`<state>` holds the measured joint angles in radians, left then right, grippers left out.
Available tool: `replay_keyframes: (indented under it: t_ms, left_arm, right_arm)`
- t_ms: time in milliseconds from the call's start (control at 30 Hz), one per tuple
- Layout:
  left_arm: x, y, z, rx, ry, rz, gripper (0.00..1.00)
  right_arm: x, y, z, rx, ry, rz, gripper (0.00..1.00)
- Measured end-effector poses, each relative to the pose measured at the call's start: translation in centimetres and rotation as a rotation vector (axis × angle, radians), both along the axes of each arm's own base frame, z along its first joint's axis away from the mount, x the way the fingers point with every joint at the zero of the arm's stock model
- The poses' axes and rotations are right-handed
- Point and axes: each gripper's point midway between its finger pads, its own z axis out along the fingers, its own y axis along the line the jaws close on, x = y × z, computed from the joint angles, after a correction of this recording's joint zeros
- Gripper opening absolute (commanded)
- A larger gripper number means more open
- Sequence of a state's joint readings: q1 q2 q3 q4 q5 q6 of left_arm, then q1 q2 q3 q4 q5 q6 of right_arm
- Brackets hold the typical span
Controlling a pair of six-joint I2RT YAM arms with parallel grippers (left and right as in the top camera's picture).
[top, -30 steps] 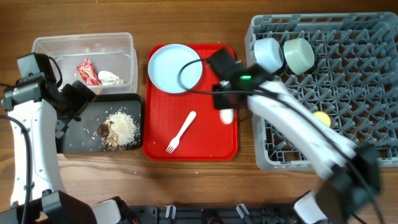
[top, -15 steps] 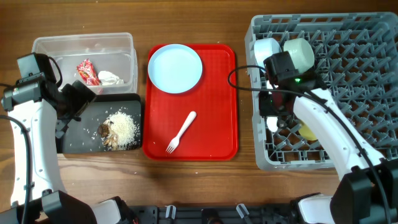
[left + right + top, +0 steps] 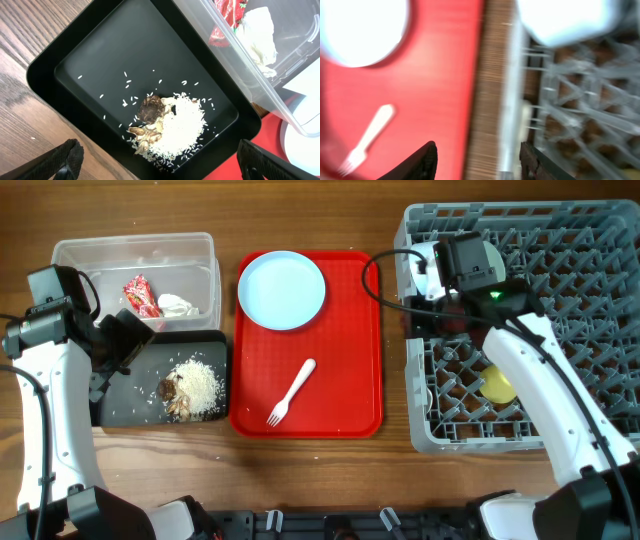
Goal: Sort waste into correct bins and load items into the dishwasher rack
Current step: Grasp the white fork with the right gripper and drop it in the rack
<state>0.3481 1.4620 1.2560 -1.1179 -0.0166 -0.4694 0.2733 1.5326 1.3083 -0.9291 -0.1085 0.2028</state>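
1. Hanging over the black tray [image 3: 45, 75] with the left gripper [image 3: 159, 152], spread wide, nothing pinched.
2. Directly beneath that gripper, between its fingertips: a heap of white rice [image 3: 182, 125], with brown food bits [image 3: 150, 109] touching its edge and stray grains scattered over the tray floor.
3. Ahead of the left gripper and off to one side, against the tray's long edge: the clear tub [image 3: 260, 95], holding the red wrapper [image 3: 225, 20] and the white tissue [image 3: 257, 37] side by side.
4. Poised over the edge wall of the grey rack [image 3: 560, 240] with the right gripper [image 3: 480, 157], parted and empty; badly blurred in the wrist view.
5. Just ahead of the right gripper, in the rack's corner: the pale blue bowl [image 3: 565, 17]; next to it the pale green bowl [image 3: 497, 262], only a sliver showing past the wrist.
6. Off to the side of the right gripper, on the red serving tray [image 3: 350, 380]: the pale blue plate [image 3: 281, 289] and the white fork [image 3: 292, 392], apart from each other.
7. Back along the right forearm, inside the rack: the yellow cup [image 3: 498, 386], partly covered by the arm.
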Motion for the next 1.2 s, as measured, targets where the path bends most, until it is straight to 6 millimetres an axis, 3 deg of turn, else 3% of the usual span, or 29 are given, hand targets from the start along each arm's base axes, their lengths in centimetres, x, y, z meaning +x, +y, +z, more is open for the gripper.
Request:
replay_keyframes:
  t_ms: [100, 167, 233, 333, 433, 500, 567, 600, 667, 833, 933, 1000, 1067, 1133, 1200]
  left_arm:
    - [0.0, 0.0, 0.0, 0.0, 0.0, 0.0, 1.0]
    - [0.0, 0.0, 0.0, 0.0, 0.0, 0.0, 1.0]
    - [0.0, 0.0, 0.0, 0.0, 0.0, 0.0, 1.0]
    - [0.0, 0.0, 0.0, -0.001, 0.0, 0.0, 1.0]
    - [0.0, 0.0, 0.0, 0.0, 0.0, 0.0, 1.0]
    - [0.0, 0.0, 0.0, -0.001, 0.0, 0.0, 1.0]
    - [0.0, 0.0, 0.0, 0.0, -0.001, 0.0, 1.0]
    - [0.0, 0.0, 0.0, -0.001, -0.001, 0.0, 1.0]
    - [0.0, 0.0, 0.0, -0.001, 0.0, 0.0, 1.0]
    - [0.0, 0.0, 0.0, -0.001, 0.0, 0.0, 1.0]
    - [0.0, 0.0, 0.0, 0.0, 0.0, 0.0, 1.0]
    - [0.0, 0.0, 0.0, -0.002, 0.0, 0.0, 1.0]
    - [0.0, -0.1, 0.0, -0.003, -0.001, -0.001, 1.0]
    - [0.0, -0.1, 0.0, -0.004, -0.001, -0.001, 1.0]
    - [0.0, -0.1, 0.0, -0.004, -0.001, -0.001, 1.0]
  right_arm:
    - [-1.6, 7.1, 1.1, 0.127, -0.022, 0.166, 0.6]
    - [-4.2, 12.5, 1.5, 0.176, -0.018, 0.257, 0.61]
    - [-6.2, 16.2, 0.6, 0.188, 0.009, 0.285, 0.61]
    - [-7.6, 20.2, -3.1, 0.138, 0.047, 0.264, 0.6]
    - [-8.7, 21.9, -9.9, 0.018, 0.118, 0.163, 0.6]
    - [-8.6, 22.2, -13.2, -0.016, 0.15, 0.084, 0.58]
    - [-8.7, 22.0, -15.3, -0.049, 0.172, 0.049, 0.45]
    - [-8.6, 22.2, -15.2, -0.043, 0.169, 0.037, 0.34]
    - [-8.9, 21.6, -15.5, -0.066, 0.183, 0.018, 0.22]
    - [-9.2, 19.6, -15.7, -0.118, 0.227, -0.034, 0.06]
    - [-7.6, 17.5, -14.9, -0.129, 0.231, -0.089, 0.04]
    - [-6.4, 15.4, -12.6, -0.124, 0.214, -0.099, 0.04]
    - [-4.8, 12.8, -8.0, -0.087, 0.147, -0.094, 0.04]
    - [-4.2, 8.9, -3.0, -0.074, 0.078, -0.093, 0.04]
    - [-4.1, 5.7, -0.2, -0.073, 0.035, -0.103, 0.04]
